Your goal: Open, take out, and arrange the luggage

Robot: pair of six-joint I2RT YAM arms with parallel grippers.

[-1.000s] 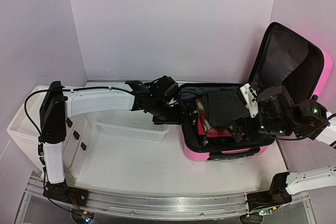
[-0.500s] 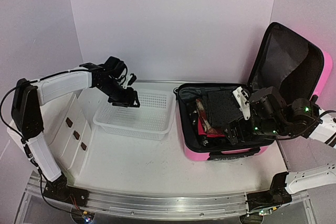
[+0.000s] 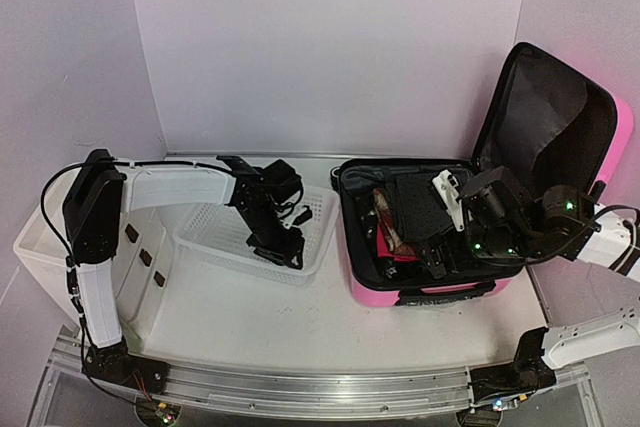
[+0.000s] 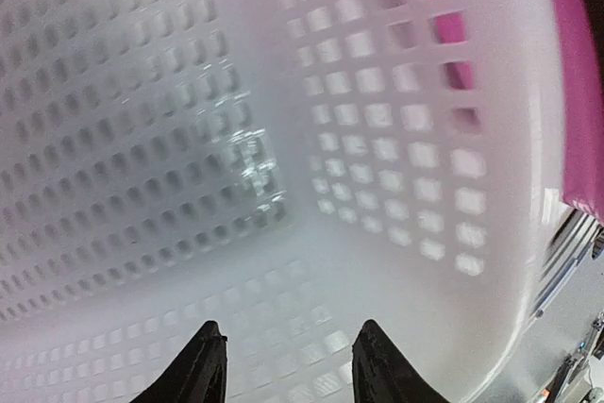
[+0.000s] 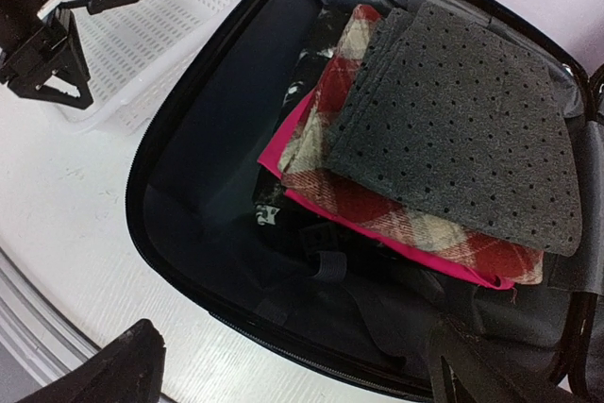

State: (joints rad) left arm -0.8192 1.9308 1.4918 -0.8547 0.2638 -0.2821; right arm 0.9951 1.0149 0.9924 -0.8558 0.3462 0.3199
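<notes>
Above the table (image 3: 260, 307), left end effector (image 3: 285, 252) points into basket (image 3: 195, 240).

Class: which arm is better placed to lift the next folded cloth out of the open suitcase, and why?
Right, most likely. The right arm hangs over the pink suitcase, jaws wide above the grey dotted cloth lying on top. The left arm reaches into the white mesh basket, away from the suitcase.

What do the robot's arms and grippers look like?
The left arm and right arm: white shells, black joints. The left gripper and right gripper: black, two pointed fingers. A black cable loops beside the left arm; green lights dot the right.
</notes>
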